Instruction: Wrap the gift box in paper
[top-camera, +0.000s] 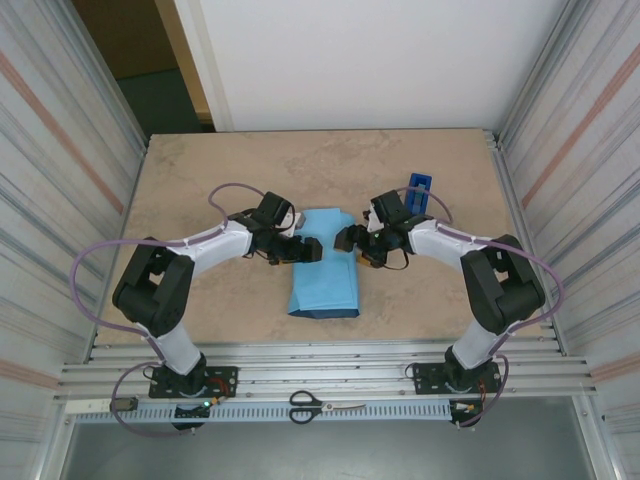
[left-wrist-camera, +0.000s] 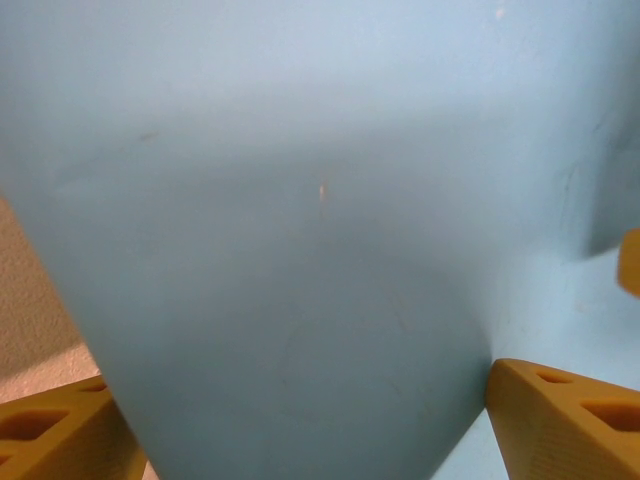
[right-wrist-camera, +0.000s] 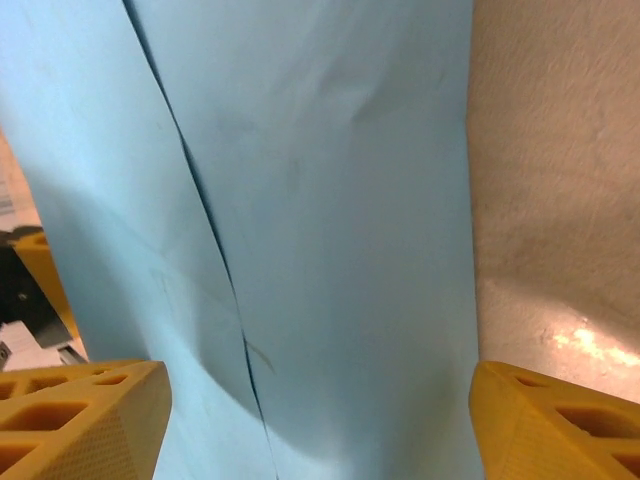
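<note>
**Both hands spread at the sides of the folded paper, mid-desk**

The paper (top-camera: 325, 275) lies in the middle of the desk (top-camera: 200, 180), folded into a long bundle that runs from the centre toward the near edge. Its sky-blue face is outward, and a thin strip of the navy face shows along its near end. The bundle's far end stands higher than the flat near end.

The left hand (top-camera: 308, 248) reaches in from the left and meets the raised far part of the bundle on its left side. In the left wrist view its 2 yellow fingers (left-wrist-camera: 60, 430) stand wide apart, released, with the blue sheet between them and nothing pinched.

The right hand (top-camera: 346, 240) comes in from the right and meets the same raised part on the opposite side, so the 2 hands face each other across the paper. In the right wrist view its fingers (right-wrist-camera: 70, 420) are likewise spread and released. The sheet lies between them, and a dark overlap line (right-wrist-camera: 200, 200) runs down it. Bare desk shows to the right of the paper's edge.

A dark-blue tape dispenser (top-camera: 418, 188) stands behind the right hand, toward the far right of the desk, apart from the paper. A pair of scissors (top-camera: 322, 405) lies on the metal rail beyond the desk's near edge, between the 2 arm bases.
</note>
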